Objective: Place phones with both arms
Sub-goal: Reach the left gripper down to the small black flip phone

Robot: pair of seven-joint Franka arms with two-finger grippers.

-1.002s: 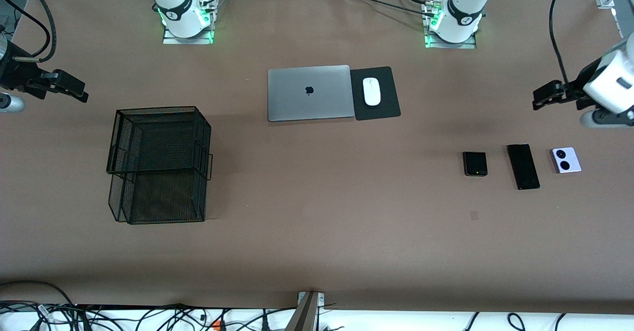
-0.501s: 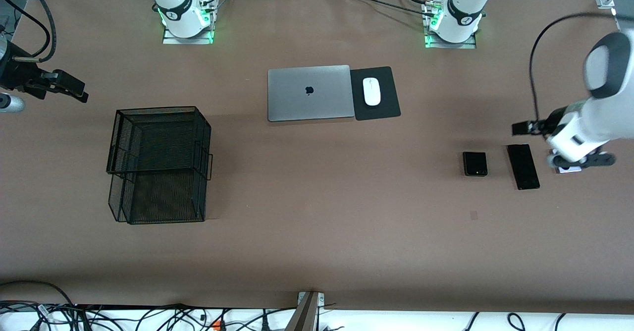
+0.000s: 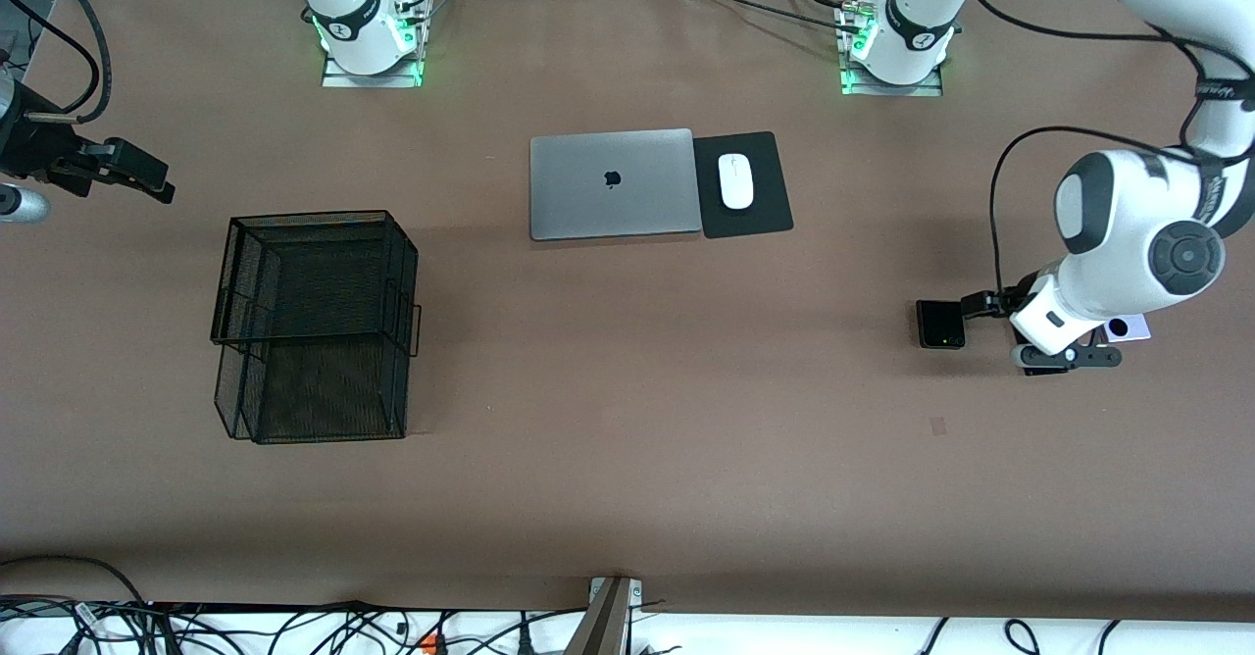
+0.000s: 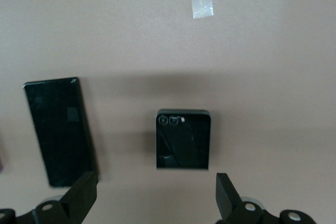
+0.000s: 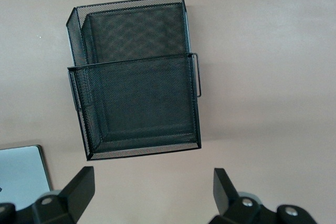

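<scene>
Three phones lie in a row near the left arm's end of the table. The small black folded phone [image 3: 940,325] [image 4: 183,139] lies bare. Beside it is the long black slab [image 4: 59,129], which the left arm hides in the front view. The lavender-white phone [image 3: 1132,327] shows only an edge past that arm. My left gripper [image 3: 982,304] [image 4: 155,182] hangs open over the table, with the folded phone lined up between its fingers. My right gripper [image 3: 152,182] [image 5: 152,177] waits open and holds nothing, above the table near the black mesh basket [image 3: 324,216] [image 5: 131,62].
A shut silver laptop [image 3: 610,184] [image 5: 21,169] sits mid-table toward the bases, beside a white mouse [image 3: 735,180] on a black pad [image 3: 760,216]. A small tape patch [image 3: 938,427] [image 4: 201,3] marks the table nearer the front camera than the folded phone.
The left arm has swung in from the table's end and come down over the phones, covering the slab and most of the lavender phone. The right arm has not moved.
</scene>
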